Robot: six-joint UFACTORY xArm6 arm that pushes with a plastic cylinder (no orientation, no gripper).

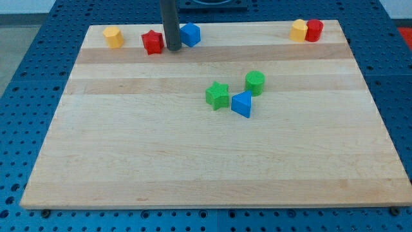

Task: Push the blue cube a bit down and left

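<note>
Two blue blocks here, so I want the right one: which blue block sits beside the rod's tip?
The blue cube at the view's top, just right of my tip; the other blue block lies mid-board by the green blocks.

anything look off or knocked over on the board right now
Nothing stands out. All blocks sit flat on the wooden board, none tipped or off the edge. My tip rests between the red star and the blue cube near the view's top, close against the cube's left side.
</note>
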